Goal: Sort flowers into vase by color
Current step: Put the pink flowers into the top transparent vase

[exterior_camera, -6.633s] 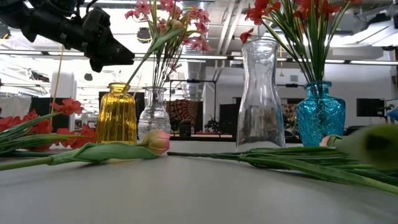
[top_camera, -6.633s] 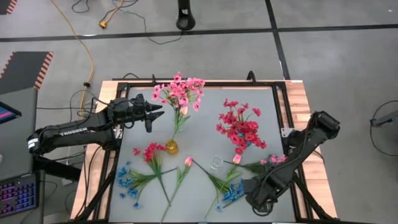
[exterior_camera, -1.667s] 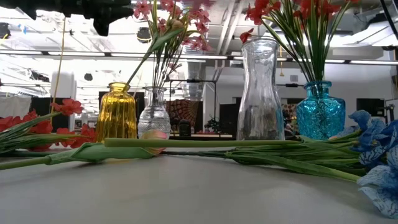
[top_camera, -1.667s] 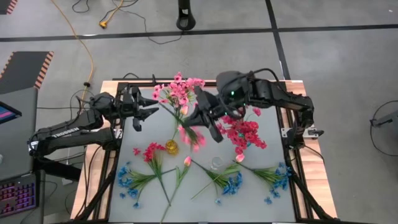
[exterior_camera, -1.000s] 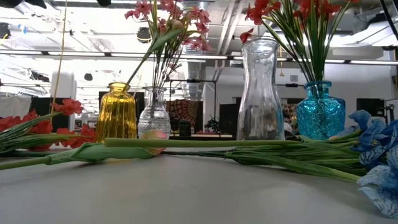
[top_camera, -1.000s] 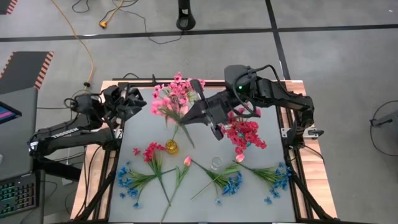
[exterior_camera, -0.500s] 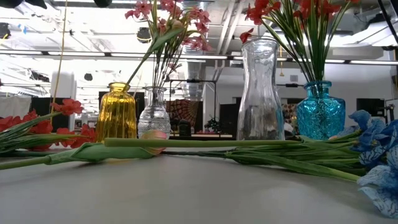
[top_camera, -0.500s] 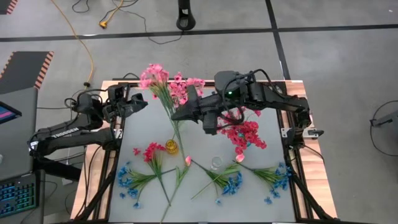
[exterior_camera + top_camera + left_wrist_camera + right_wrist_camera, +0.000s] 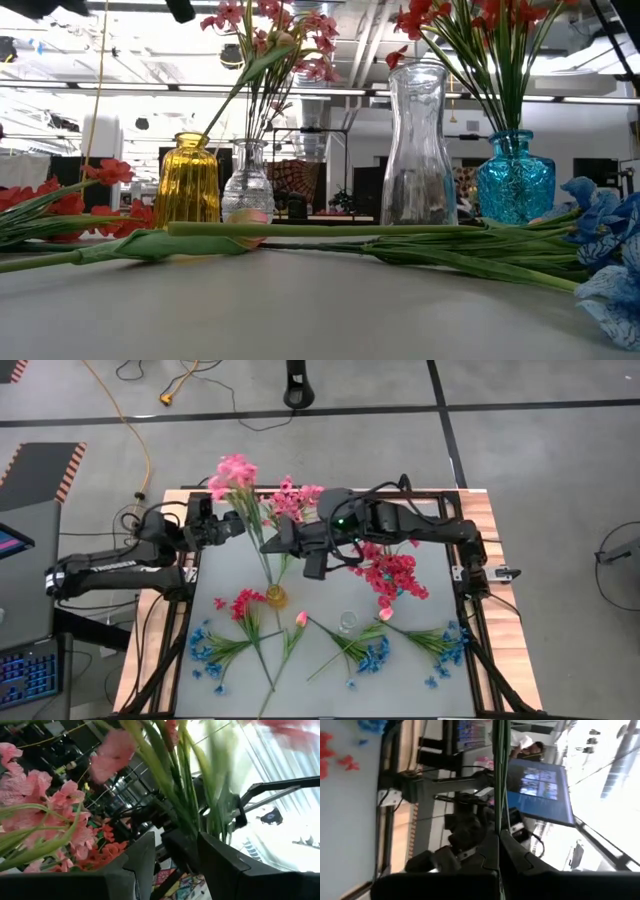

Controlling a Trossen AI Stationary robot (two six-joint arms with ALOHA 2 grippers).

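Note:
My right gripper (image 9: 268, 546) reaches over the table's middle and is shut on a light pink sprig (image 9: 232, 475), whose blossoms hang over the far left corner. My left gripper (image 9: 232, 529) stands open just left of that sprig's stems (image 9: 175, 780), which pass in front of its fingers (image 9: 142, 855); I see no touch. A yellow vase (image 9: 275, 597) stands below the sprig's lower end. A clear vase's pink bunch (image 9: 295, 500) and a blue vase's red bunch (image 9: 392, 572) stand behind. Red (image 9: 243, 607) and blue (image 9: 210, 650) sprigs lie on the table. My right gripper pinches the pink sprig's thin green stems (image 9: 498, 815) between its two fingers, well below the blossoms. The fingers come about level from the table's right and lie across the stems. The sprig is lifted clear of the table, tilted, blossoms toward the far left.
A tall clear vase (image 9: 418, 145) stands between the yellow vase (image 9: 187, 182) and the blue vase (image 9: 514, 178). A pink tulip (image 9: 300, 622) and more blue sprigs (image 9: 370, 655), (image 9: 445, 645) lie along the near half. The table's frame (image 9: 190, 575) runs along its left edge.
My right gripper has gone toward the table's left and well up, rolling its wrist. The pink sprig has swung with it: its blossoms now hang over the far left corner. My left gripper has rolled and edged toward the sprig's stems.

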